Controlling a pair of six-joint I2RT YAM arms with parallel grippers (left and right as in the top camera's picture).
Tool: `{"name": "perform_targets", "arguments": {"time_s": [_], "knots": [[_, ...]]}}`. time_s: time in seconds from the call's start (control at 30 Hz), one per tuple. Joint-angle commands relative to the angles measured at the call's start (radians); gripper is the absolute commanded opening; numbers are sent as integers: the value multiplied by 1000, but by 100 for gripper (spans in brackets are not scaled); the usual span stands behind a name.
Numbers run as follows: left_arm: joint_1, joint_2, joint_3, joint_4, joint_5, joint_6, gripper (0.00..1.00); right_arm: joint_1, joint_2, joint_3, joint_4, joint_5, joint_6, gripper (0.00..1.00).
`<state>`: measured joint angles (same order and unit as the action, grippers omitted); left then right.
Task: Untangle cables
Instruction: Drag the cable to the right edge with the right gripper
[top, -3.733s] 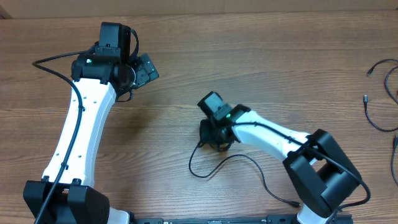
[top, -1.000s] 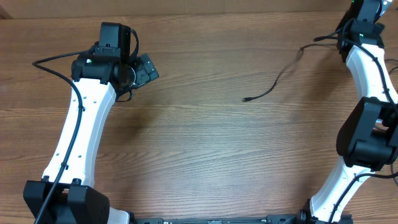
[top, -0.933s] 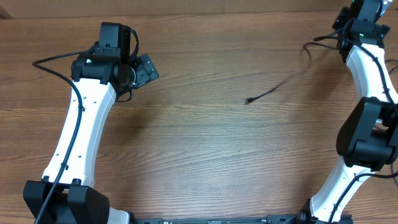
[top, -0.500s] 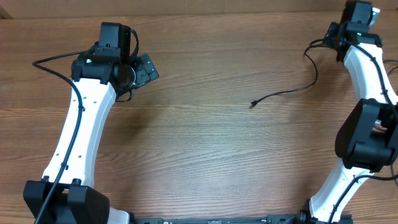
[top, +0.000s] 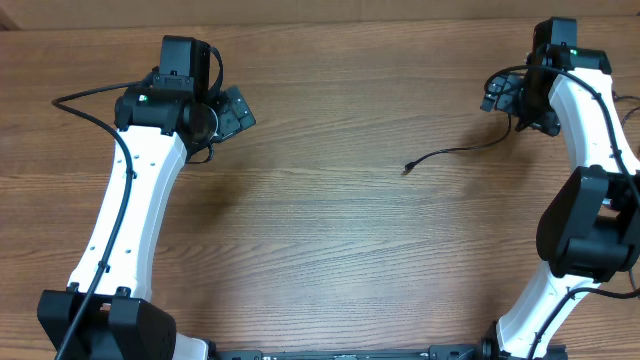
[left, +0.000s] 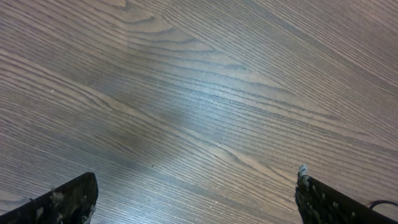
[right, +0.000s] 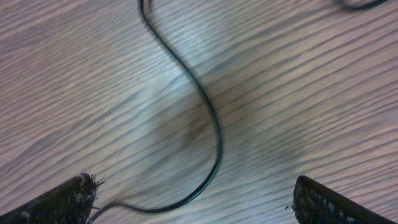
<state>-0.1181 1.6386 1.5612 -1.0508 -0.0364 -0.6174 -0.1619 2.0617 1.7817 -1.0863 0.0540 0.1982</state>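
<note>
While both arms' jaws gape empty, the cable lies seemingly loose on open table mid-right.

My right arm is no longer bent over the middle of the table. It now reaches to the far right side, and the right gripper has come back down from the top corner. The cable it dragged across has left its jaws, which now stand wide apart. It lies slack on the wood, its plug end shifted slightly right and nearer me.
</note>
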Motion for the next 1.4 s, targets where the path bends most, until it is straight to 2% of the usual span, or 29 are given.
{"name": "perform_targets", "arguments": {"time_s": [0.0, 0.17, 0.33, 0.43, 0.7, 0.77, 0.87, 1.03, 1.3, 1.37], "knots": [[-7, -6, 11, 1, 4, 12, 100, -2, -36, -19, -15, -173, 10, 100], [-7, -6, 11, 1, 4, 12, 100, -2, -36, -68, -23, -232, 59, 100], [-8, -6, 11, 1, 4, 12, 100, -1, -34, -166, 41, -258, 113, 100], [-6, -6, 11, 1, 4, 12, 100, -1, -34, -224, 100, -284, 117, 91], [-8, -6, 11, 1, 4, 12, 100, 27, -34, -321, 229, -284, 121, 86], [-8, -6, 11, 1, 4, 12, 100, 42, -34, -350, 276, -284, 121, 76], [-7, -6, 11, 1, 4, 12, 100, 61, -34, -371, 335, -268, 126, 38], [-8, -6, 11, 1, 4, 12, 100, 68, -35, -353, 396, -196, 169, 6], [-7, -6, 11, 1, 4, 12, 100, 67, -35, -201, 404, -96, 168, 4], [-7, -6, 11, 1, 4, 12, 100, 68, -35, -94, 405, 26, 164, 4]]}}
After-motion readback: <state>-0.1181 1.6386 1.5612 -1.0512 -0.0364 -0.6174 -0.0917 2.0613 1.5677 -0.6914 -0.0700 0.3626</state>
